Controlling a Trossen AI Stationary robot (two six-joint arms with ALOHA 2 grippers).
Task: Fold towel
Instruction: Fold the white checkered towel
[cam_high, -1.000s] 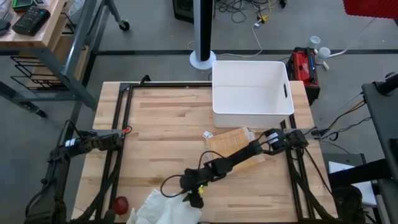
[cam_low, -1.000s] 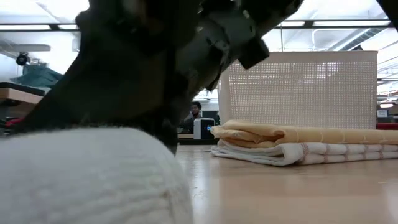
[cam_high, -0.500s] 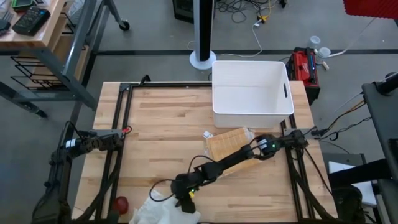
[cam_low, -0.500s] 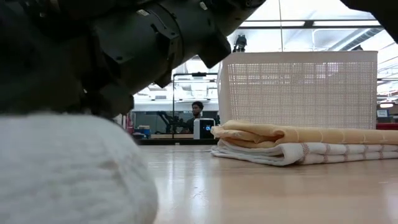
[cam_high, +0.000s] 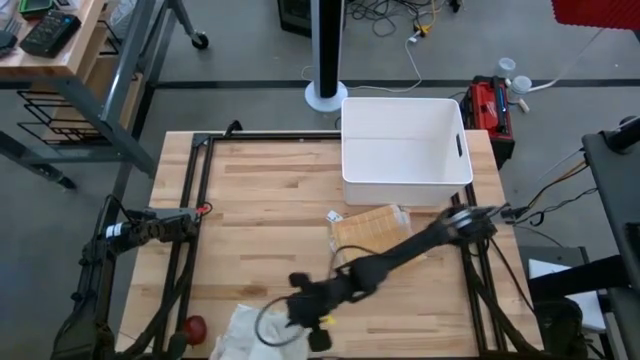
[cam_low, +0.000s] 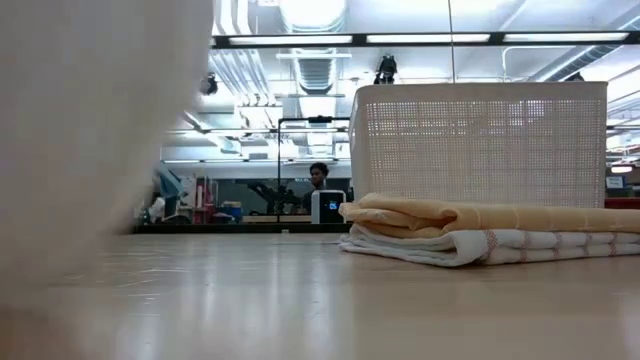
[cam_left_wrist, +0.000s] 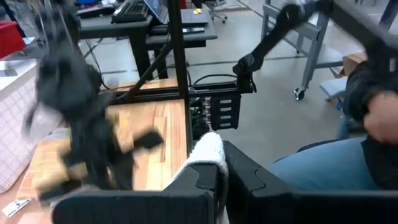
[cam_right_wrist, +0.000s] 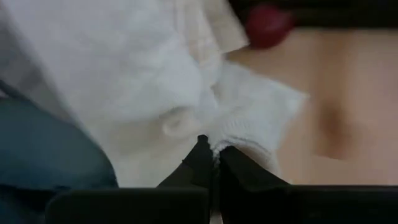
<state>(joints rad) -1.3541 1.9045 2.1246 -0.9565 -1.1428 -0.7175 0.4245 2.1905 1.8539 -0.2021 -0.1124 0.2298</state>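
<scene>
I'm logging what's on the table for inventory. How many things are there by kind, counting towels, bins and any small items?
Loose white towel, gripped by the right gripper: 1
Folded towels in the stack, one yellow, one white: 2
White bin: 1
Small red object: 1
Total: 5

Bin (cam_high: 406, 140) behind folded towels (cam_high: 366, 228), crumpled towel (cam_high: 245, 335) at front edge

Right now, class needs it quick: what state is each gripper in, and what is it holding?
Left gripper: closed, pinching white towel fabric.
Right gripper: closed on a fold of the same white towel, near the table's front edge.
</scene>
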